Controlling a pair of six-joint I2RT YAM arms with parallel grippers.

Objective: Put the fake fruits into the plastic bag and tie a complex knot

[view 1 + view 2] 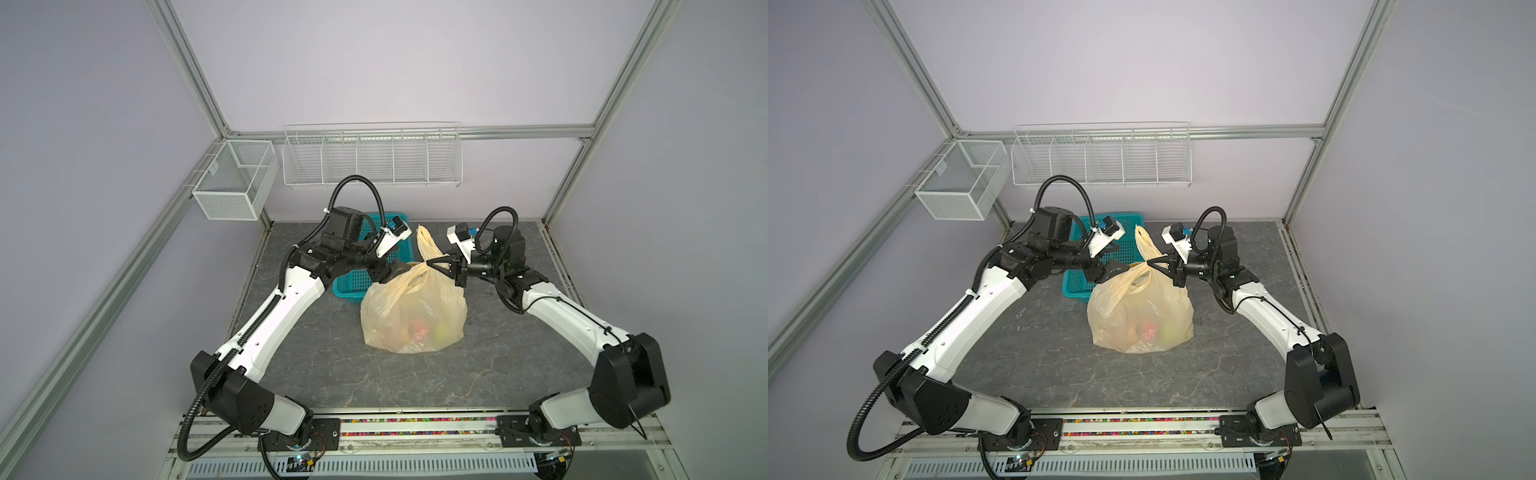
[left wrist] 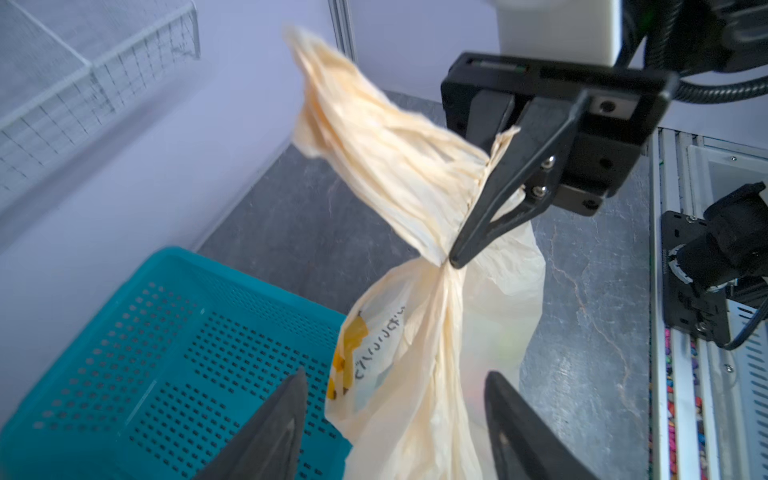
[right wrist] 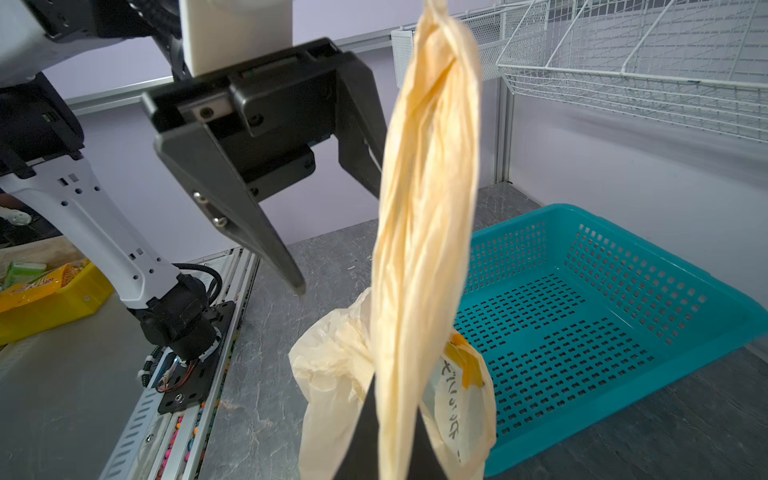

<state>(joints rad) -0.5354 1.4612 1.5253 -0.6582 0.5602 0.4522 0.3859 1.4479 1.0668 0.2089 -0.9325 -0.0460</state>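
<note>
Left wrist view: right gripper [image 2: 455, 259] squeezed tight on twisted top of thin pale-yellow plastic bag [image 2: 415, 332]. Left gripper [image 2: 397, 374] wide apart around bag, holds nothing. Small shiny fake fruits [image 1: 419, 330] already inside; bag sits on grey table [image 1: 332, 374]. Tying likely left to do.

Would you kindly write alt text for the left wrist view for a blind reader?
The right gripper pinches the twisted handle of the thin pale-yellow plastic bag; the open left gripper straddles the bag's neck beside a teal perforated basket.

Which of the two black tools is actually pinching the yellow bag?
The right black tool: its jaws are shut on the twisted handles of the thin pale-yellow plastic bag. The left tool stands open.
</note>
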